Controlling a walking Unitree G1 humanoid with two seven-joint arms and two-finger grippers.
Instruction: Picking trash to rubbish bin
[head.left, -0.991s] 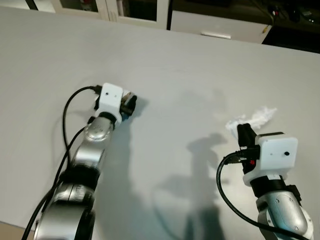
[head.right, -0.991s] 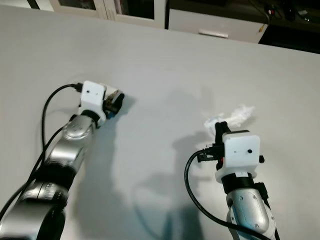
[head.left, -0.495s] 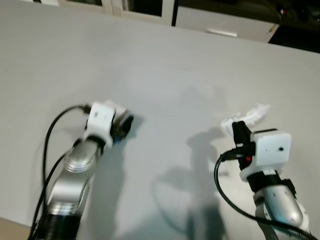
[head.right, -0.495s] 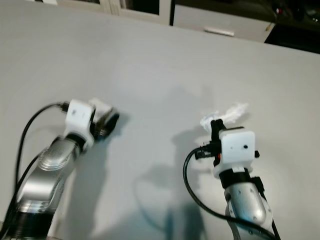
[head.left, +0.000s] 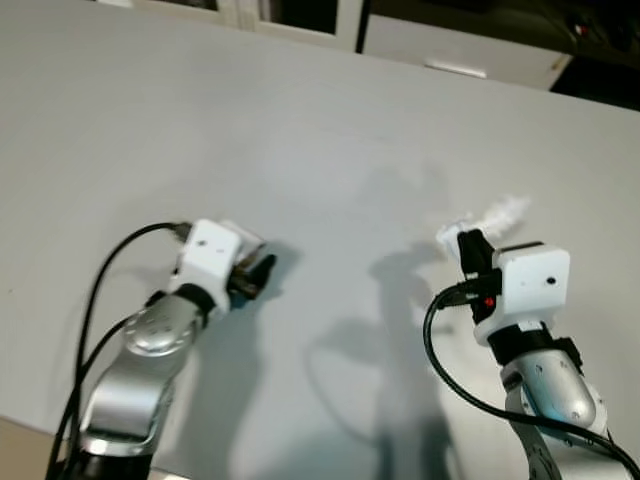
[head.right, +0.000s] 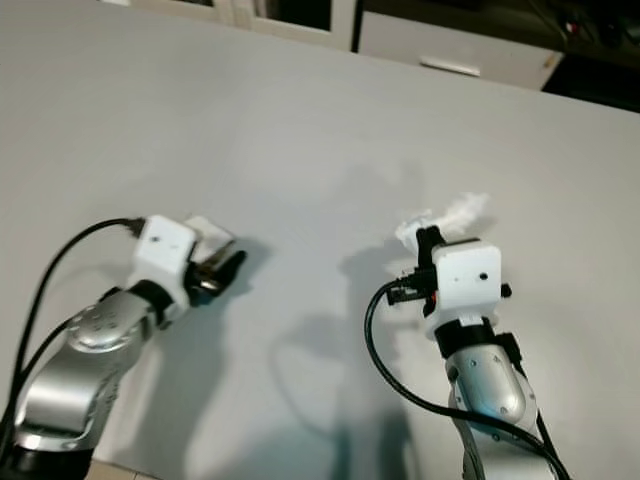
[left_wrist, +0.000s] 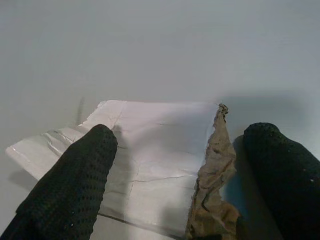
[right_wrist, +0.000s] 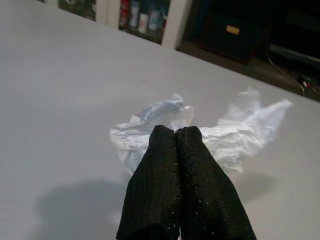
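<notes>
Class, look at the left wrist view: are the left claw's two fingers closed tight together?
No. The left claw is open, its fingers standing apart with the torn paper between them.

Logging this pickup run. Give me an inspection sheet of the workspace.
Surface: grey table, bare between the arms.
Job's things: torn paper piece between the open left gripper fingers; crumpled plastic wrap beyond the right gripper.
Clutter: nothing seen.
Grippers: left open around the paper; right shut, tips at the wrap, grip unclear.
Cables: black cable looping from each wrist.
Surroundings: white cabinet past the far edge.
</notes>
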